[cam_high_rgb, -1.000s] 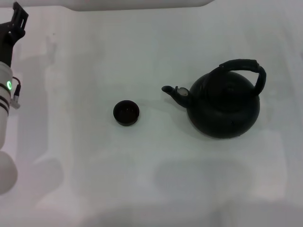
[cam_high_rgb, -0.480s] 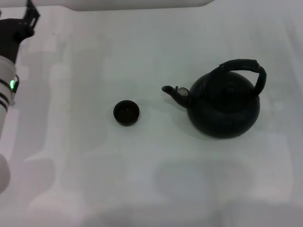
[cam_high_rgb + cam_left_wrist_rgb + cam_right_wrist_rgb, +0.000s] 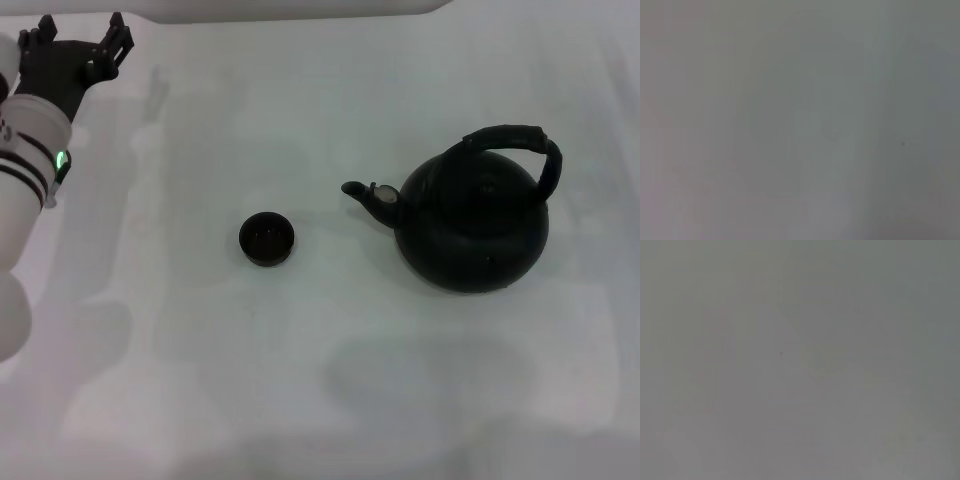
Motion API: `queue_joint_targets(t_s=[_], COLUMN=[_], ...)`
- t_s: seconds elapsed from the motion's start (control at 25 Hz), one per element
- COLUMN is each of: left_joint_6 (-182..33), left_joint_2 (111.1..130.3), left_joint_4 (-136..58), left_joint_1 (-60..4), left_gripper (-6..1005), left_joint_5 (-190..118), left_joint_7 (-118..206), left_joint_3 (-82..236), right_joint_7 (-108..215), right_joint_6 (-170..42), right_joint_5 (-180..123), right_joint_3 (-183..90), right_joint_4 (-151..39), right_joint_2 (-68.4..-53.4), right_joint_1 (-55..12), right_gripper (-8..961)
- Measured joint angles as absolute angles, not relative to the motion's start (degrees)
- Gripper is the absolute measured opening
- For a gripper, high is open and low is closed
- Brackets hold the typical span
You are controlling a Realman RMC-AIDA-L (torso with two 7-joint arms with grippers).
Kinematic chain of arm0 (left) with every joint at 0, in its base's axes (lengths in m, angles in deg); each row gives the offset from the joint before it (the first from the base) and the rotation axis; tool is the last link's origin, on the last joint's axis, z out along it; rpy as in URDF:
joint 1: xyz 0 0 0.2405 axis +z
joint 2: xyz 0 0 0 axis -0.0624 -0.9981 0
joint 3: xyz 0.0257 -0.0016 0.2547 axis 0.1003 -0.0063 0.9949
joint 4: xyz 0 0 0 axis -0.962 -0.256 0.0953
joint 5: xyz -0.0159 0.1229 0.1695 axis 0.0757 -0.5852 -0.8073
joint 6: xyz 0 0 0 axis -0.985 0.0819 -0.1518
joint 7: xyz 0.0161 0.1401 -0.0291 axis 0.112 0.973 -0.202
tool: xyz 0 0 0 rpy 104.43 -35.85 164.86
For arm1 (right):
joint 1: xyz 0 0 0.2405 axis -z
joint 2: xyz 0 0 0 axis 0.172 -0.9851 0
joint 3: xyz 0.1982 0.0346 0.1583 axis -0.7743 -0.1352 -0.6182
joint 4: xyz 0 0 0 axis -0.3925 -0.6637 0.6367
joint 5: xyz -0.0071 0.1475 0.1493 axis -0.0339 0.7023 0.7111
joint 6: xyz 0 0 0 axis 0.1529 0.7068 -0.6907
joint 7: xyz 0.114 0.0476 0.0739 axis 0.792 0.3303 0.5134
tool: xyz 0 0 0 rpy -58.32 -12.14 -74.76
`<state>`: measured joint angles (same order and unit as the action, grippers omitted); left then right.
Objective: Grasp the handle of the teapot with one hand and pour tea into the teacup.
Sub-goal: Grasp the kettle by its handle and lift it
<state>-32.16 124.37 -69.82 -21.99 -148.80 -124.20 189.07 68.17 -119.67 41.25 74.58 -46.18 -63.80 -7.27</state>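
The large matte black teapot [image 3: 475,228] stands upright on the white table at the right in the head view. Its arched black handle [image 3: 508,138] loops over its top, and its short spout [image 3: 362,194] points left toward the teacup. The small black teacup [image 3: 266,239] stands on the table a short way left of the spout. My left gripper [image 3: 80,32] is at the far left back, well away from both, open and empty. My right gripper is out of view. Both wrist views show only bare table surface.
The white table [image 3: 320,380] spreads all around the teapot and the teacup. My white left arm [image 3: 25,160] runs along the left edge. A pale raised edge [image 3: 290,8] lies across the back.
My left arm has swung to the right and toward the back, turning its gripper so both fingers now show. The teapot and the teacup have not moved.
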Motion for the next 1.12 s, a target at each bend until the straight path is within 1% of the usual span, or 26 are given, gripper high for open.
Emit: queue_joint_targets(t_s=[0.24, 0.4, 0.64, 0.84, 1.12], left_joint_6=[-32.53, -32.35, -32.24, -32.14, -32.05], left_joint_2=[124.60, 124.58, 124.59, 124.59, 124.68], left_joint_4=[-68.98, -68.83, -68.64, -68.63, -68.52], left_joint_1=[-22.67, -22.69, -22.70, -22.56, -22.29], left_gripper=[859, 858, 858, 859, 859], left_joint_5=[-148.71, -148.70, -148.72, -148.70, -148.70], left_joint_7=[-124.25, -124.28, -124.22, -124.29, -124.30], left_joint_3=[187.54, 187.12, 186.96, 186.96, 187.16], right_joint_7=[70.76, 75.63, 85.72, 88.91, 91.44], right_joint_6=[-123.01, -127.44, -132.75, -142.35, -146.00], right_joint_5=[41.21, 39.86, 28.78, 16.97, 9.17], right_joint_3=[74.62, 74.66, 74.66, 74.66, 74.66], right_joint_4=[-46.10, -46.88, -52.12, -56.99, -57.89], right_joint_2=[-63.70, -63.27, -63.20, -63.19, -63.05], right_joint_1=[-5.15, -3.25, -2.58, -1.14, -0.09], right_gripper=[846, 845, 844, 843, 841])
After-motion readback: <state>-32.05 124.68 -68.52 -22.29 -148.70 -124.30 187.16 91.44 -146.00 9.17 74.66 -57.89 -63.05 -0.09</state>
